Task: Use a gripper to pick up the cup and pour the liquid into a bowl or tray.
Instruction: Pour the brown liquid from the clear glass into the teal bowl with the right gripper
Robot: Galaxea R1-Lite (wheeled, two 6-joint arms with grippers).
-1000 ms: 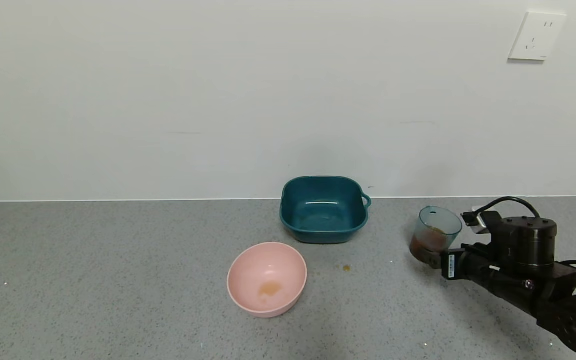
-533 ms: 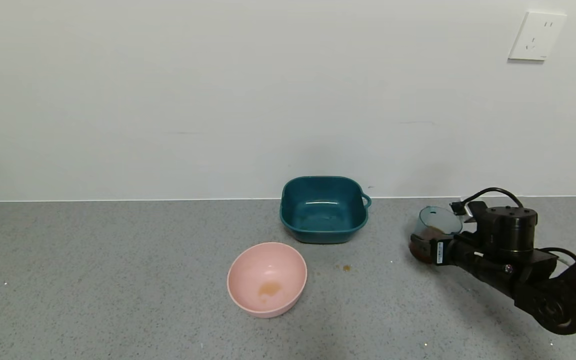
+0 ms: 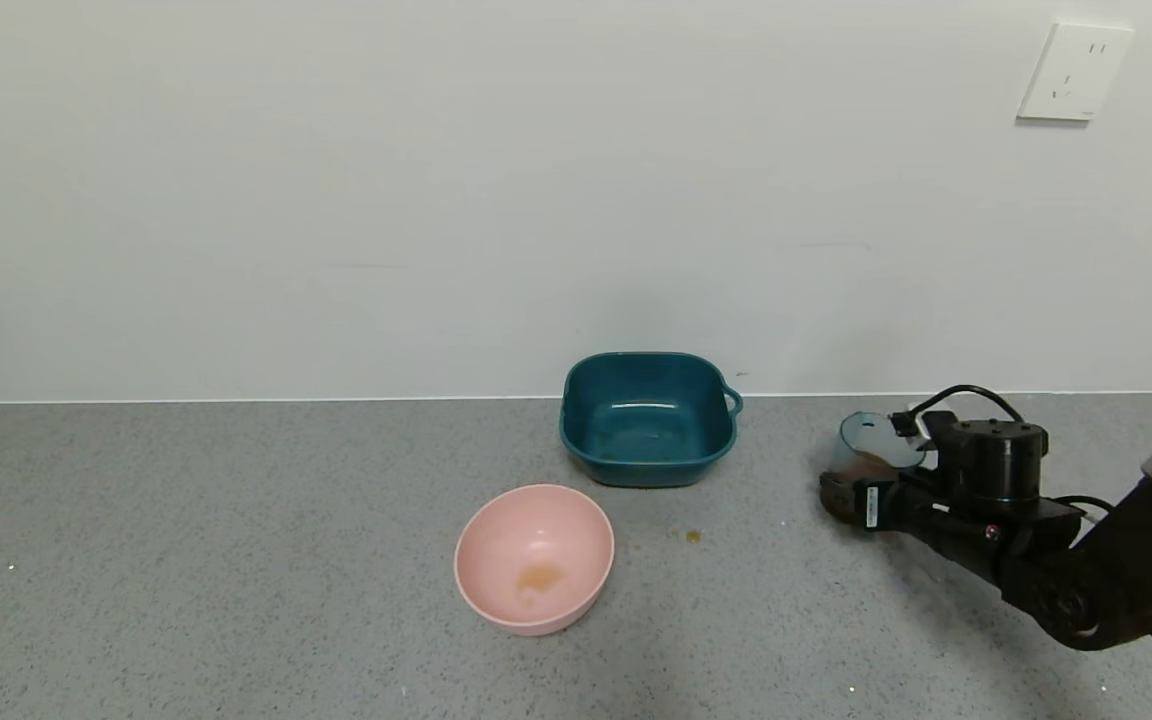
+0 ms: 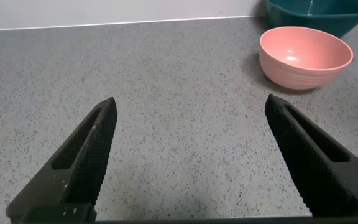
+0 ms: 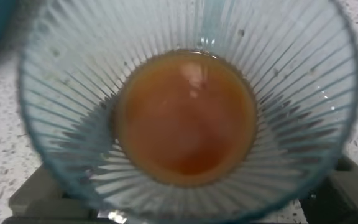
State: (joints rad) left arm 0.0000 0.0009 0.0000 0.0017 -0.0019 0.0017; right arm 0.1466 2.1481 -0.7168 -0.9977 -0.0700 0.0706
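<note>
Only the cup (image 3: 876, 448) holds a real amount of fluid: a pool of reddish-brown liquid (image 5: 185, 112) sits in its ribbed bottom, filling it partway, as the right wrist view shows from straight above. The cup stands at the right side of the grey countertop (image 3: 236, 560), well apart from both dishes, and the right gripper (image 3: 848, 500) is open around its lower part, with the black wrist and cables just to its right. From the head view the cup's base is partly covered by the fingers, but it still rests on the counter.

Farther left, against the far wall, sits the dark teal bowl (image 3: 648, 418), its loop handle at the far right corner; its inside looks bare apart from a sheen on the bottom. Nearer and a little left of it is the pink bowl (image 3: 534, 557), with a pale orange smear low inside. A small brown drop (image 3: 693, 536) lies on the counter between the pink bowl and the cup.

The left gripper (image 4: 191, 155) hangs released over bare counter, its two black fingers spread wide; its wrist view catches the pink bowl whole and the teal bowl cut off at the frame edge. A white wall socket (image 3: 1074, 72) sits high at the far right.
</note>
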